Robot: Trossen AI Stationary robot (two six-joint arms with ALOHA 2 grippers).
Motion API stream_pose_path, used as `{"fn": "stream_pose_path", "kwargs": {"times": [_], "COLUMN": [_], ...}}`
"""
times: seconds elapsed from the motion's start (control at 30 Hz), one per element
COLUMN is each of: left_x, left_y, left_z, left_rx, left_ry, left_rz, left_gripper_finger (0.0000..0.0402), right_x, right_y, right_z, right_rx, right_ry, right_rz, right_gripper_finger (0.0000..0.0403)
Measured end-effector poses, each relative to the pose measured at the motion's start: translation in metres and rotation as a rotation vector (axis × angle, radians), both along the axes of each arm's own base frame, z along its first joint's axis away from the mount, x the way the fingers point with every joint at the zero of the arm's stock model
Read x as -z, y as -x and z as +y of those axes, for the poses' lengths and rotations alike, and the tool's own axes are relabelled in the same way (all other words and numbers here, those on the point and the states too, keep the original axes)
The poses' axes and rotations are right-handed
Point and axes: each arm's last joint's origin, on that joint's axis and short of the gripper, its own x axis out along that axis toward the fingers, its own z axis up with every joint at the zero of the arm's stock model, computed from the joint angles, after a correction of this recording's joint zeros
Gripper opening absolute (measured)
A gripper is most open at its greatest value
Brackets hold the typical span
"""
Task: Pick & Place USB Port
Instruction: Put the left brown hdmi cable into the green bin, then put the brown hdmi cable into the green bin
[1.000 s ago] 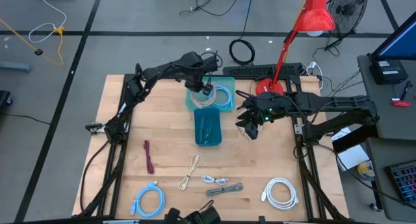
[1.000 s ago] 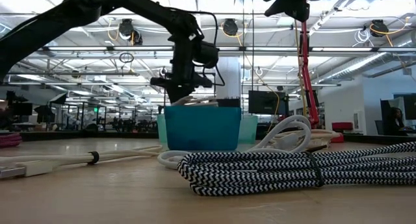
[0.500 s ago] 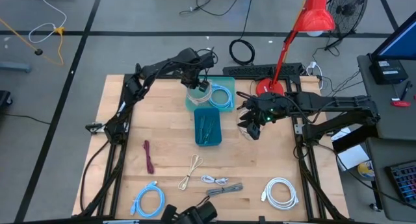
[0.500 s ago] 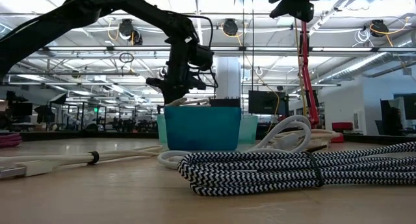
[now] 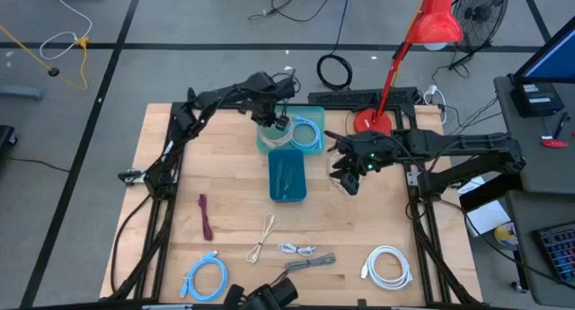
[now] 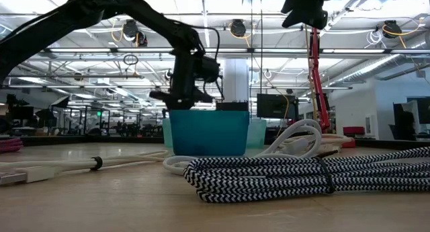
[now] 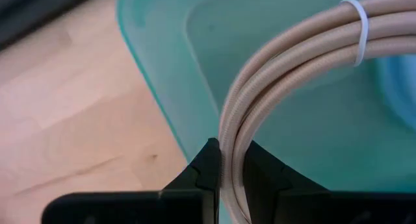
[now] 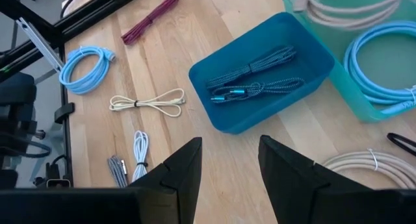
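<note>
left gripper (image 7: 224, 175) is over the light teal tray (image 5: 310, 112), fingers pinched on a coiled beige cable (image 7: 286, 74) bound with a white tie (image 7: 356, 21); the coil hangs just above the tray's floor, beside the light blue cable (image 8: 380, 68) already lying in that tray

right gripper (image 8: 231, 162) hovers off the tray's side, near the red lamp's base (image 5: 370, 121), fingers spread and holding nothing, with another beige coil (image 8: 364, 165) on the wood just under it

the dark blue bin (image 8: 260, 71) touches the teal tray and holds braided cables (image 8: 257, 81)

farther from the tray on the wooden table (image 5: 180, 247): a maroon cable (image 5: 207, 217), a blue coil (image 5: 206, 279), a cream cable (image 5: 264, 236), a grey braided cable (image 5: 312, 262), a white coil (image 5: 388, 265)

no readable labels or writing anywhere
</note>
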Motion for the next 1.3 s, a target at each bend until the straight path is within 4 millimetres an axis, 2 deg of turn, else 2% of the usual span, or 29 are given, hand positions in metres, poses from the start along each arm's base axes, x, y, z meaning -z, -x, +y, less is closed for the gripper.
{"fn": "stream_pose_path", "kwargs": {"times": [0.23,0.4,0.57,0.9,1.3], "left_x": [0.020,0.020,0.020,0.009,0.007], "left_y": [0.005,0.004,0.006,0.009,0.010], "left_z": [-0.008,-0.010,-0.011,-0.014,-0.016], "left_rx": [0.012,0.007,-0.006,0.025,0.020], "left_ry": [0.014,-0.055,-0.060,-0.057,-0.054], "left_rz": [0.076,0.126,0.149,0.162,0.168], "left_gripper_finger": [0.0038,0.0040,0.0064,0.0057,0.0144], "right_x": [-0.002,-0.002,-0.002,-0.002,-0.002], "right_y": [0.002,0.002,0.002,0.002,0.002], "right_z": [0.000,0.000,0.001,0.001,0.001], "right_rx": [0.000,0.003,-0.009,-0.012,-0.012], "right_ry": [0.000,-0.004,-0.019,-0.019,-0.020], "right_rz": [-0.009,-0.010,-0.010,-0.010,-0.011], "right_gripper_finger": [0.0141,0.0141,0.0141,0.0141,0.0141]}}
